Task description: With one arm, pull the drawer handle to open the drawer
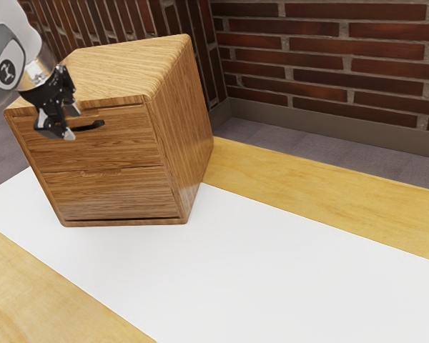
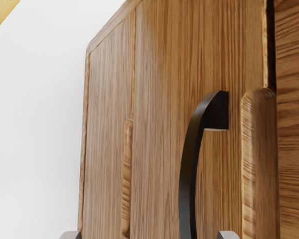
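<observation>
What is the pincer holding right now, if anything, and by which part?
Nothing: the pincer is open, straddling the black handle without touching it.

No readable text, labels, numbers or signs.

The exterior view looks down from high at the side, across the white tabletop [image 1: 272,271] toward the wooden drawer cabinet [image 1: 129,128] and the brick wall [image 1: 329,50] behind it, from some way off. The wrist view faces the upper drawer front [image 2: 159,99] very closely. Both views take in its black handle [image 1: 93,125].
</observation>
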`<act>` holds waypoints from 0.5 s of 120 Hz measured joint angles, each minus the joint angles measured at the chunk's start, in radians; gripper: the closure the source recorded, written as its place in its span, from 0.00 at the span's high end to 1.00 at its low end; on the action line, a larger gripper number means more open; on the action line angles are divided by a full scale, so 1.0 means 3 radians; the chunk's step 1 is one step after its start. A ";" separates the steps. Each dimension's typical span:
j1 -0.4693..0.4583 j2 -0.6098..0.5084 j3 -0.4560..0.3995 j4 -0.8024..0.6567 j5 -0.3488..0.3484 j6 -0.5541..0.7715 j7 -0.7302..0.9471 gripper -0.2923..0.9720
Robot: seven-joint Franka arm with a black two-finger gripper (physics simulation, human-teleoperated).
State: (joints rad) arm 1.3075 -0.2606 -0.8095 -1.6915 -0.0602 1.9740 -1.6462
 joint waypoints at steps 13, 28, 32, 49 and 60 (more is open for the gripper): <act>0.0047 0.0013 0.0003 -0.0007 -0.0010 0.0033 0.0017 0.47; 0.0057 0.0062 0.0003 -0.0039 -0.0024 0.0072 0.0035 0.47; 0.0058 0.0071 0.0003 -0.0052 -0.0029 0.0080 0.0040 0.46; 0.0055 0.0087 0.0000 -0.0067 -0.0045 0.0114 0.0058 0.45; 0.0054 0.0110 0.0002 -0.0075 -0.0076 0.0140 0.0073 0.45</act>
State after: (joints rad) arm 1.3237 -0.2276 -0.8088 -1.7141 -0.0831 2.0159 -1.6241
